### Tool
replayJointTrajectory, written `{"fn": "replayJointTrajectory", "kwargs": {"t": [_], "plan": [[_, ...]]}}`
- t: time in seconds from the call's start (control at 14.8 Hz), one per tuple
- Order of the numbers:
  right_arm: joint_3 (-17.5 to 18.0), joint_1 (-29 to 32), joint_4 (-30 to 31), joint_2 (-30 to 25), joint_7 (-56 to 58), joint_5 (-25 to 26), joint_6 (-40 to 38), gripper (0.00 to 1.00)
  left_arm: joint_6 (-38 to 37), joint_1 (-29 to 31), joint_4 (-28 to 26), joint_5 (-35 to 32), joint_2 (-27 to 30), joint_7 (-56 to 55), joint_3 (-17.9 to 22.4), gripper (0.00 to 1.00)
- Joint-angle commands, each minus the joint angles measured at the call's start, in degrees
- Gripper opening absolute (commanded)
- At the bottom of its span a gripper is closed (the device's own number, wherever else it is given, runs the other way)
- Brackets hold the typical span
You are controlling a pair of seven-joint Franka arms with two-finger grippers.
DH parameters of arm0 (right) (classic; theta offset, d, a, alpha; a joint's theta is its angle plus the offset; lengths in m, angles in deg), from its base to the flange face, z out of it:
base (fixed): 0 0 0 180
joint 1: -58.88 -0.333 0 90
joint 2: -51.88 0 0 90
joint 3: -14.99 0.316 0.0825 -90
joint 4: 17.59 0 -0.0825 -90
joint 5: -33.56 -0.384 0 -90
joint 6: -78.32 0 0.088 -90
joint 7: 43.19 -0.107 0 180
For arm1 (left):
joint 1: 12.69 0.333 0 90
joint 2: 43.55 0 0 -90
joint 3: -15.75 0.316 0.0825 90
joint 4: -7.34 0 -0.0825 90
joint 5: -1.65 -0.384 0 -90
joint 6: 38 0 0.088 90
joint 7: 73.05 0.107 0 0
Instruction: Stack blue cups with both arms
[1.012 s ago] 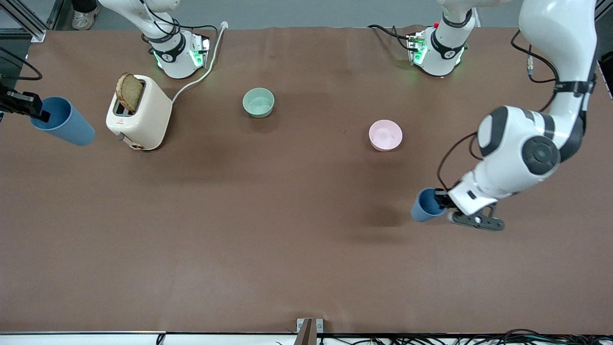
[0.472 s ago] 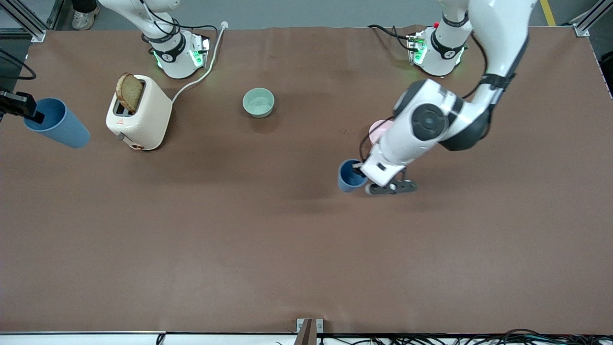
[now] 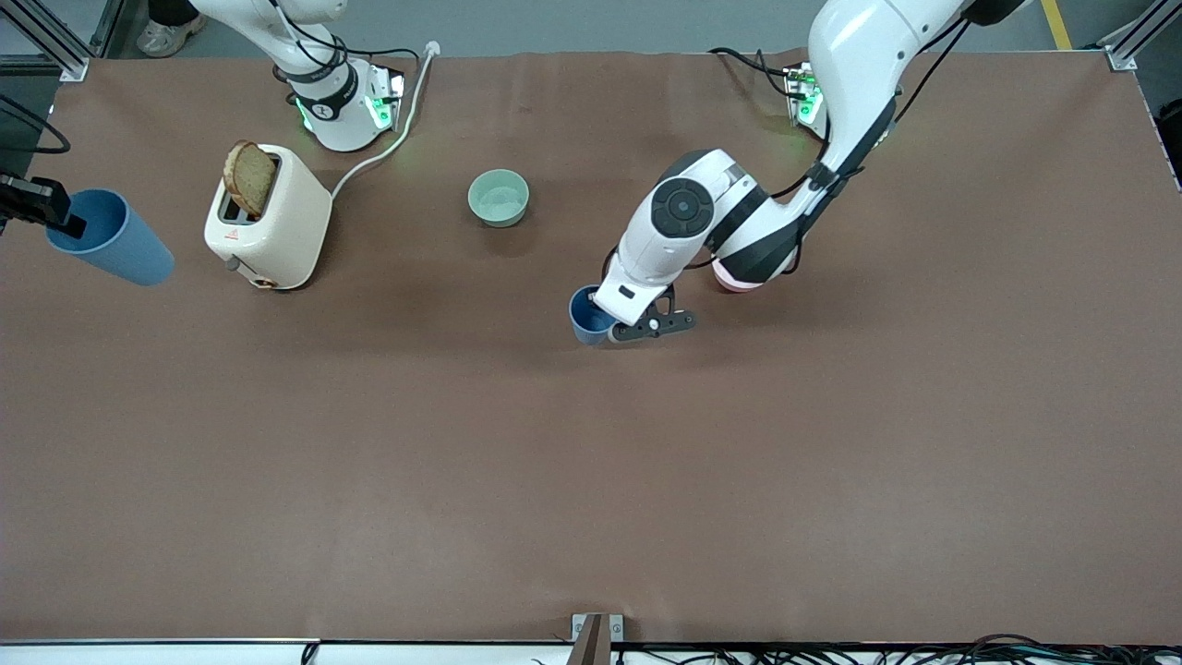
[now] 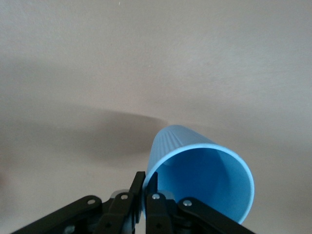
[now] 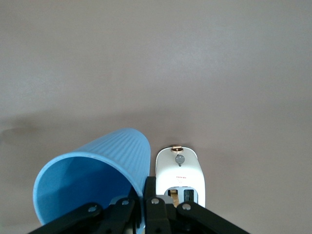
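Note:
My left gripper (image 3: pixel 600 320) is shut on the rim of one blue cup (image 3: pixel 584 314) and holds it upright over the middle of the table, near the pink bowl. In the left wrist view its fingers (image 4: pixel 139 185) pinch that cup's (image 4: pixel 204 178) wall. My right gripper (image 3: pixel 66 220) is shut on the rim of the other blue cup (image 3: pixel 115 245), held tilted over the right arm's end of the table beside the toaster. In the right wrist view that cup (image 5: pixel 92 170) sits in the right gripper (image 5: pixel 145 190).
A cream toaster (image 3: pixel 270 222) with a bread slice (image 3: pixel 249 175) stands near the right arm's base; it also shows in the right wrist view (image 5: pixel 180 173). A mint-green bowl (image 3: pixel 499 198) sits mid-table. The pink bowl (image 3: pixel 731 281) is mostly hidden under the left arm.
The left arm has swung its blue cup from the left arm's end of the table to the middle, passing the pink bowl. The right gripper shifted slightly, then held still.

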Motion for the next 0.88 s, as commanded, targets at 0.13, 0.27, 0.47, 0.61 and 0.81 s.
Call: {"fn": "replayJointTrajectory", "kwargs": {"t": [0.13, 0.27, 0.47, 0.61, 0.81], "plan": [[0.31, 0.29, 0.35, -0.85, -0.81, -0.97, 0.07, 0.05, -0.04, 0.41, 4.30, -1.93, -4.02, -1.35, 0.12, 0.17], [0.31, 0.29, 0.35, -0.85, -0.81, -1.15, 0.07, 0.05, -0.04, 0.32, 5.81, -1.93, -5.17, -1.52, 0.12, 0.36], [0.39, -0.06, 0.27, -0.85, -0.81, -1.15, 0.07, 0.05, -1.08, 0.93, 6.94, -2.01, -3.69, -1.35, 0.12, 1.00], [0.66, -0.32, 0.18, -0.85, -0.81, -1.24, 0.33, 0.05, -5.46, 1.98, 9.31, -2.10, -2.11, -0.82, 0.21, 1.00], [0.66, -4.96, 0.26, -0.85, -1.94, -1.24, 1.74, 0.04, -19.76, 5.49, 17.73, -4.46, 2.19, 2.58, 0.21, 1.00]]}}
